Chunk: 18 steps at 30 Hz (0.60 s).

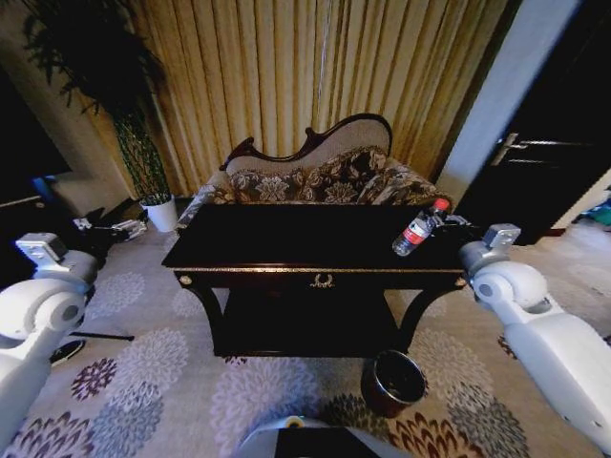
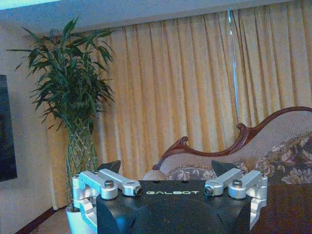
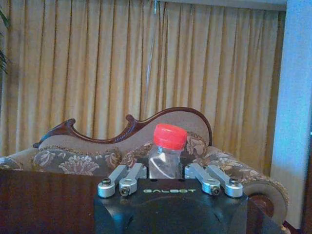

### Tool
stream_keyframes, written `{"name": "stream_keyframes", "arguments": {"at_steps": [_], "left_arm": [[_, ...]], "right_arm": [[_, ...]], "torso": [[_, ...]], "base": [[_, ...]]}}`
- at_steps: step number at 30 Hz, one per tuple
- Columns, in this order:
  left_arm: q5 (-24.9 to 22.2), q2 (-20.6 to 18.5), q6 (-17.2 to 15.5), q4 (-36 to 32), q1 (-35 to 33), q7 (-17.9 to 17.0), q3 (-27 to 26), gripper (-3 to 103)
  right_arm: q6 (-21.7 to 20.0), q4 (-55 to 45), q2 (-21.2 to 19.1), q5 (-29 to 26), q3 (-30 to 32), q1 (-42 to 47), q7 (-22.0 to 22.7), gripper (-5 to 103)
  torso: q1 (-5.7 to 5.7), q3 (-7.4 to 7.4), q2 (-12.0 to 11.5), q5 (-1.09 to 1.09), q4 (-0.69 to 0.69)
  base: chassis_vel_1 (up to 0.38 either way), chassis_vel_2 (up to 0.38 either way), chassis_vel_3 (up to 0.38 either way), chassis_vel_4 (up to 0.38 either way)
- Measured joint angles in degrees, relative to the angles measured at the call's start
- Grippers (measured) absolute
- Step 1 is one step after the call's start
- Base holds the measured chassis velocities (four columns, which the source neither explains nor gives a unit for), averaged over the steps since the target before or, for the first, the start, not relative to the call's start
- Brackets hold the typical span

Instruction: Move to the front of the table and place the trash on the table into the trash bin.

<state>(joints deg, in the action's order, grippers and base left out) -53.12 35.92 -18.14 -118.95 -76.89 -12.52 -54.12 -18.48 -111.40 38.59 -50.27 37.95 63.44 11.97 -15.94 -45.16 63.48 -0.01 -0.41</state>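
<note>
Right hand (image 3: 168, 176) grips bottle (image 1: 418, 229) above table (image 1: 286, 239); bin (image 1: 393, 382) below, left hand (image 2: 165, 170) wide.

Left end effector (image 2: 165, 171) open, black fingertips (image 2: 111, 166) spread wide apart. Beyond: tall bamboo plant (image 2: 73, 97) in white pot, gold curtains (image 2: 195, 83), carved floral sofa (image 2: 273, 151), dark table (image 2: 287, 209) edge.

One bottle (image 1: 420, 227), one table (image 1: 286, 250), one trash bin (image 1: 393, 382), one sofa (image 1: 315, 176).
</note>
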Motion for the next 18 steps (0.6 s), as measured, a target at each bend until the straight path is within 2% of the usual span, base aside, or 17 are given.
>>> {"name": "stream_keyframes", "arguments": {"at_steps": [11, 14, 18], "left_arm": [[0.11, 0.76, 0.43, -0.25, -0.14, 0.36, 0.27, 100], [0.19, 0.93, 0.5, -0.46, -0.48, 0.4, 0.1, 100], [0.22, 1.15, 0.56, -0.56, -0.55, 0.44, 0.05, 100]], "right_arm": [[1.29, 1.07, 2.25, 3.24, -0.97, 1.47, -0.12, 29], [2.65, 3.09, 4.47, 8.68, -0.68, 3.87, -2.33, 29], [3.21, 4.74, 5.86, 10.89, -0.51, 5.28, -3.43, 29]], "torso": [[0.03, 0.02, 0.03, 0.01, -0.02], [0.02, 0.0, 0.02, 0.01, 0.01], [-0.03, -0.02, -0.01, 0.0, 0.0]], "base": [[0.141, -0.139, -0.127, 0.132], [0.014, -0.017, -0.02, 0.012], [0.0, 0.0, 0.0, 0.0]]}}
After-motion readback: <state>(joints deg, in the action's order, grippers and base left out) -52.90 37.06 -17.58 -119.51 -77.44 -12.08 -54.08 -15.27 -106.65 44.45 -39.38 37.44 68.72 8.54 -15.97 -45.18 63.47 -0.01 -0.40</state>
